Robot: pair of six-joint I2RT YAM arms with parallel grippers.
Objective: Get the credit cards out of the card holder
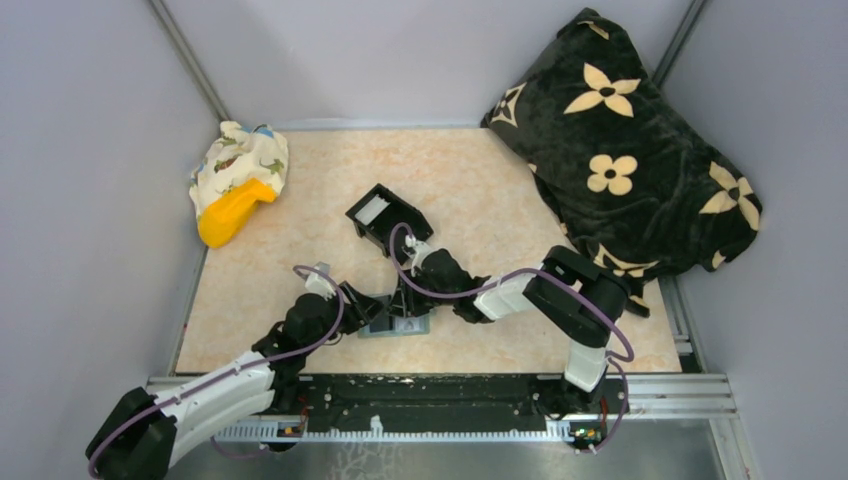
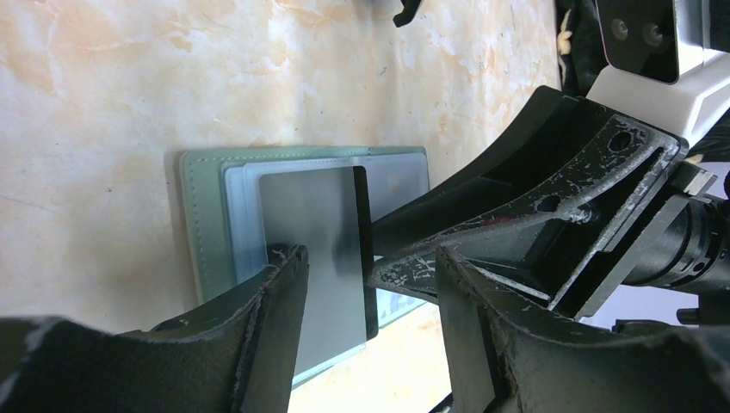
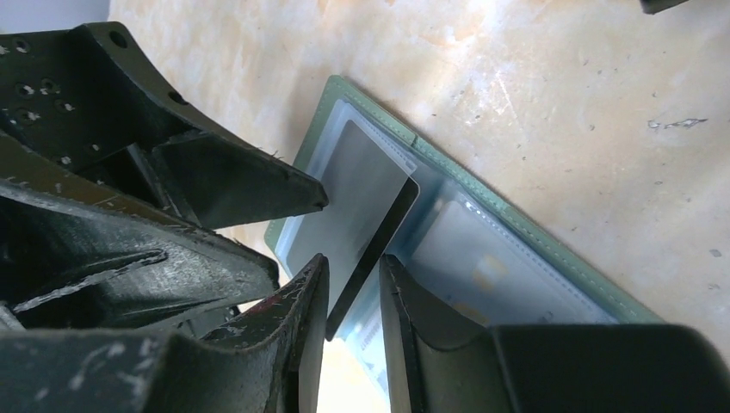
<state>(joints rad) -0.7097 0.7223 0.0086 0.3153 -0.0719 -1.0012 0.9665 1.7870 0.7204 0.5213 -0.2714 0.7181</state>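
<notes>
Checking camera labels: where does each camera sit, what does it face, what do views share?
Top external: above and behind the bases, looking down at the table; left arm, right arm show.
Left wrist: on the left arm, facing the open card holder; left fingers show.
Right wrist: on the right arm, facing the same; right fingers pinch a credit card.
Shared by wrists: that card.

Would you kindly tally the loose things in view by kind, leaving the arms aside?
card holder: 1
credit cards that I can make out: 2
black box: 1
black flowered blanket: 1
patterned cloth bundle with a yellow part: 1
Total: 6
</notes>
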